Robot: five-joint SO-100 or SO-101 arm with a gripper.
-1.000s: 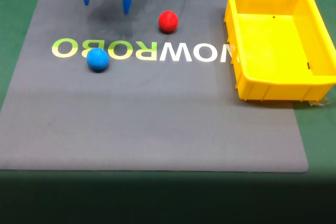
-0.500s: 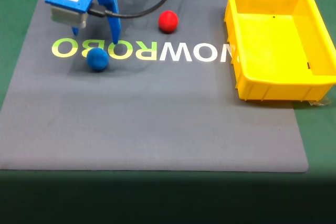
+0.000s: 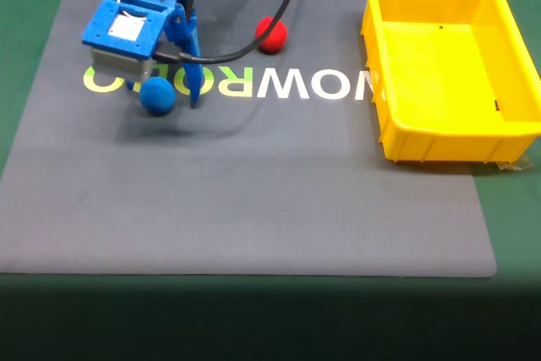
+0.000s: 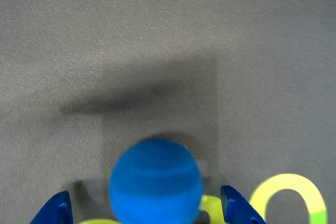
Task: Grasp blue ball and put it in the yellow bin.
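Note:
The blue ball (image 3: 157,95) lies on the grey mat, over the pale green lettering at the left. My blue gripper (image 3: 161,99) has come down over it and stands open, with one finger (image 3: 193,86) just right of the ball and the other hidden behind the gripper body. In the wrist view the blue ball (image 4: 155,182) sits between the two blue fingertips of the gripper (image 4: 146,212), with a gap on each side. The yellow bin (image 3: 456,143) stands empty at the mat's right edge, far from the gripper.
A red ball (image 3: 271,34) rests on the mat right of the gripper, with the arm's black cable (image 3: 254,40) passing over its left side. The grey mat (image 3: 254,200) lies on a green table and is bare toward the front.
The gripper has travelled from the back of the mat toward the front and lowered until its fingers straddle the blue ball. Neither ball nor the bin has moved.

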